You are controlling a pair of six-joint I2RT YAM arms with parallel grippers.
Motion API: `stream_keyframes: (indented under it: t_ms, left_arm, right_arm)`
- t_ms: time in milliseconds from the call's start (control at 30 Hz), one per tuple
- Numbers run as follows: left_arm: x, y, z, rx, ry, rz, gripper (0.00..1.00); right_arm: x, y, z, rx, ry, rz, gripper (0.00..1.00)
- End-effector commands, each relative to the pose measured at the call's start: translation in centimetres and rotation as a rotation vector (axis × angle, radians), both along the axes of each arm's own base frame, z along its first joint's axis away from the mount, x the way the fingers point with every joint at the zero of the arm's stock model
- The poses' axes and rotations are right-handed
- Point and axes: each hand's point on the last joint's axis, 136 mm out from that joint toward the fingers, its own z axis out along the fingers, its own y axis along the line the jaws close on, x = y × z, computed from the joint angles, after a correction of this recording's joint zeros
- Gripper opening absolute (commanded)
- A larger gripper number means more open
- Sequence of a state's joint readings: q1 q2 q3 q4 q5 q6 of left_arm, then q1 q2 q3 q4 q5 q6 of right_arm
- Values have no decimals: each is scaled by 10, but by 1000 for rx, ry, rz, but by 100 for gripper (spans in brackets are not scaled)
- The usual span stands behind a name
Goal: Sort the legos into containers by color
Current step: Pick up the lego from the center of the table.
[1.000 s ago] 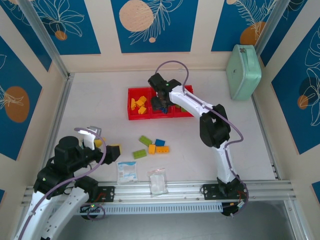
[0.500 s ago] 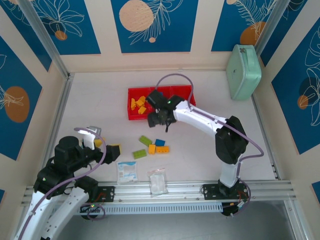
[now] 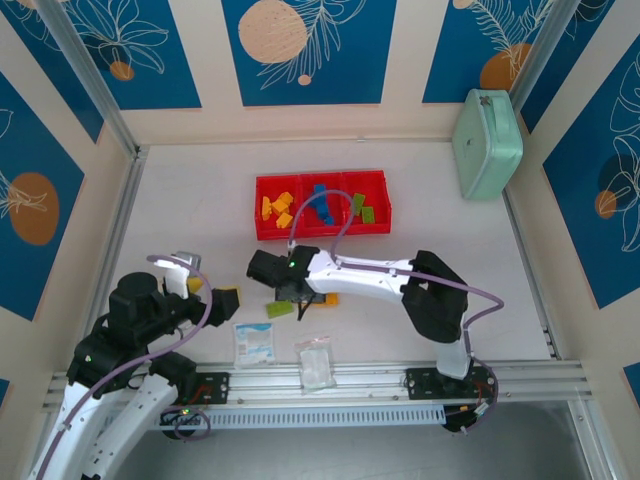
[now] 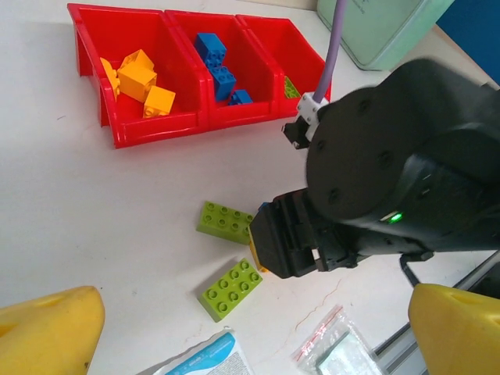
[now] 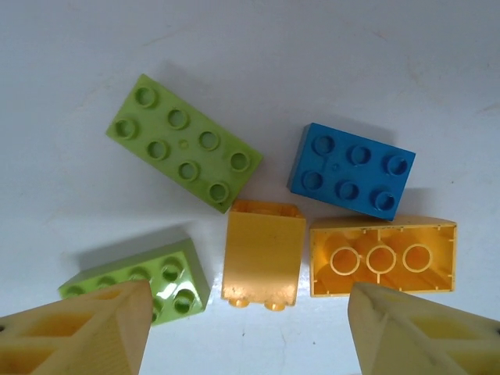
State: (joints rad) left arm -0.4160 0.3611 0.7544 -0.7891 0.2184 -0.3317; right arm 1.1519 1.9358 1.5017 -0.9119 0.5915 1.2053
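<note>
Bricks already sorted lie in the red tray [image 3: 300,178] on the far part of the table [image 3: 180,220]; seen from above, its left compartment [image 4: 117,35] holds the yellow bricks [image 4: 139,78], its middle compartment [image 4: 183,31] the blue bricks [image 4: 215,62], and its right compartment [image 4: 269,47] the lime bricks [image 3: 362,209]. Nearer the arms, well apart from the tray, we see five loose pieces close together on the bare table; a lime oblong brick [image 5: 183,143] lies studs up; a blue brick [image 5: 353,169] lies studs up just beside the upturned yellow brick [image 5: 383,256], whose hollow underside faces the camera; a yellow brick on its side [image 5: 263,254] sits between that one and a second lime brick [image 5: 148,281], which one finger partly hides.

We find the right gripper [image 5: 250,328] hanging over this cluster with its arm stretched across the table; its jaws stand spread and nothing is pinched between them; whether a finger touches the second lime brick we cannot tell. The left gripper [image 3: 212,291] hovers at the near left, jaws spread wide and holding nothing.

Two clear packets [image 3: 253,343] lie near the front rail; a mint-green case [image 3: 487,143] rests at the far right.
</note>
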Motion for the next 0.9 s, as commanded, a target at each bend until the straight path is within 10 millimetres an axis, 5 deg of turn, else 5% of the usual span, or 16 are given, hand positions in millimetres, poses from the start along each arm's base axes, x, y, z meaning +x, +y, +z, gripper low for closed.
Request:
stream_keyframes:
  t_ms: [0,400,867]
  left_arm:
    - [2,4,3,2,-28,22,99]
    - [2,9,4,4,-50,48,99]
    - [3,11,3,8,-47,57,99]
  right_arm:
    - [1,-15,-13,-43,-3,-96,69]
    - [2,5,-43,-11,70,-20,49]
    - [14,3,-64,-102,96,47,31]
